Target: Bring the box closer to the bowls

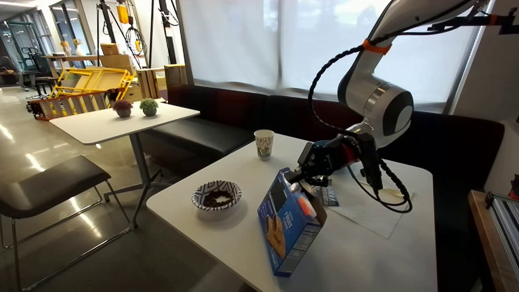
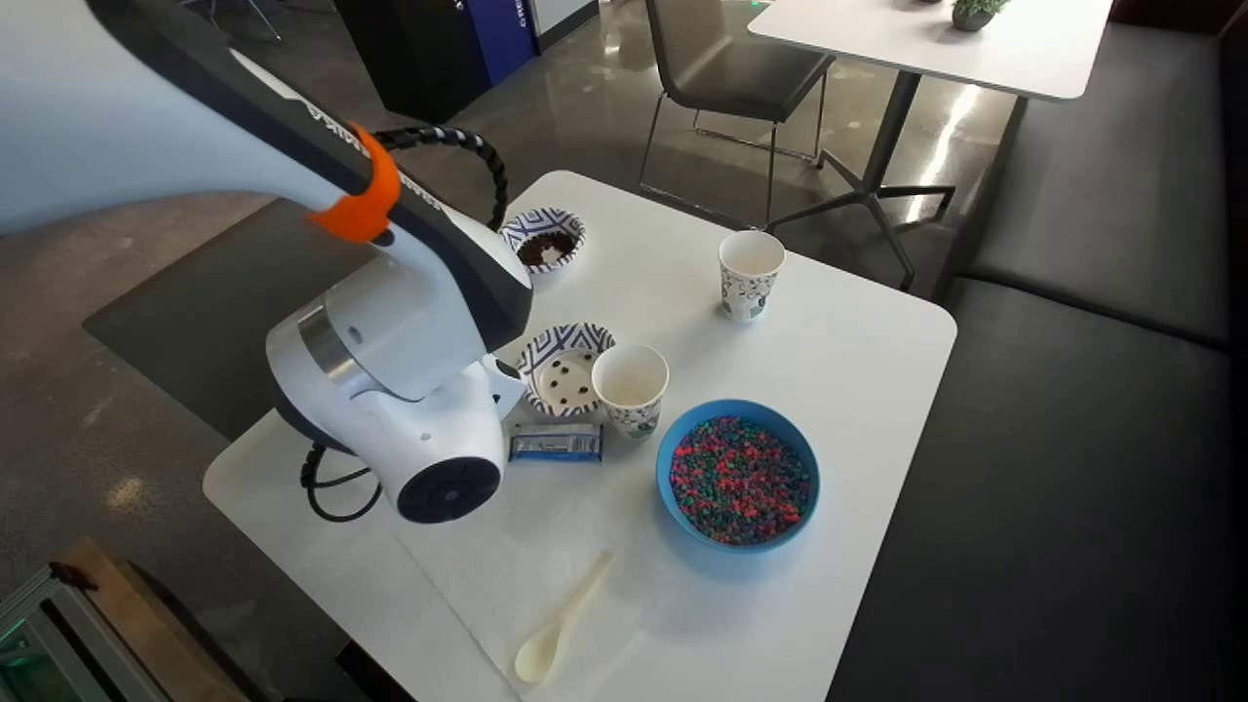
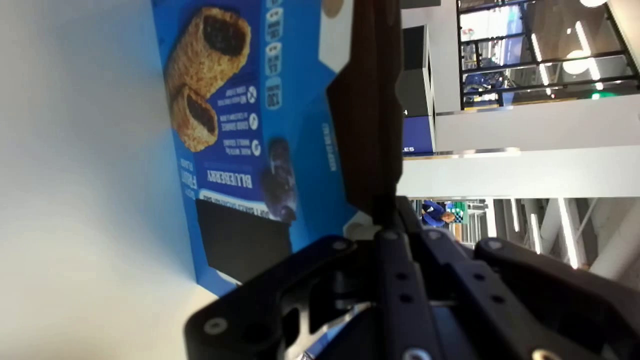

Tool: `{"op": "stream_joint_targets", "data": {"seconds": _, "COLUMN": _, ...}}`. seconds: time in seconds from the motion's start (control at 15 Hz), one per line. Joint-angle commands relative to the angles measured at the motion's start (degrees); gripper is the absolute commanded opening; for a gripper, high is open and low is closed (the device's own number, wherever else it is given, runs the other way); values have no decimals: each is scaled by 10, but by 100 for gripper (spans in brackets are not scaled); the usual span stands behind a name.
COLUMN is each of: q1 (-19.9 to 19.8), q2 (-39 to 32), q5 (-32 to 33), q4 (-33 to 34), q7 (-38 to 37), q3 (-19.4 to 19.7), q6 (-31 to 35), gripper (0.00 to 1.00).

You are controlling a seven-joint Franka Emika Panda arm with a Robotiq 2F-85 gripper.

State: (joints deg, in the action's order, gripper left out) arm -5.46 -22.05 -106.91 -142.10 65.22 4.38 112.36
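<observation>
The blue box (image 1: 288, 219) stands tilted over the white table, its top open, with a fruit bar picture on its face. Whether its base touches the table is unclear. My gripper (image 1: 298, 175) is at its upper edge. In the wrist view the fingers (image 3: 392, 212) are close together on the brown cardboard flap of the box (image 3: 310, 150). The box is hidden behind the arm in an exterior view. One patterned bowl (image 1: 215, 187), with dark pieces, stands beside the box; it also shows here (image 2: 546, 218). The second patterned bowl (image 2: 570, 337) lies near a cup.
Two paper cups (image 2: 749, 283) (image 2: 632, 390) stand on the table (image 2: 838, 361). A large blue bowl (image 2: 673, 502) holds coloured beads. A wrapped bar (image 2: 556, 444) lies by the second bowl. A pale spoon (image 2: 561, 624) lies on a white sheet.
</observation>
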Motion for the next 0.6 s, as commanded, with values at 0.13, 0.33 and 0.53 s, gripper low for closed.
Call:
{"op": "stream_joint_targets", "data": {"seconds": 0.13, "q1": 14, "q2": -55, "q5": -40, "q4": 29, "q7": 16, "q3": 18, "q6": 0, "gripper": 0}}
{"op": "stream_joint_targets", "data": {"seconds": 0.33, "q1": 17, "q2": -72, "q5": -39, "q4": 35, "q7": 21, "q3": 25, "q6": 5, "gripper": 0}}
{"op": "stream_joint_targets", "data": {"seconds": 0.53, "q1": 23, "q2": -85, "q5": -37, "q4": 38, "q7": 30, "q3": 30, "q6": 17, "gripper": 0}}
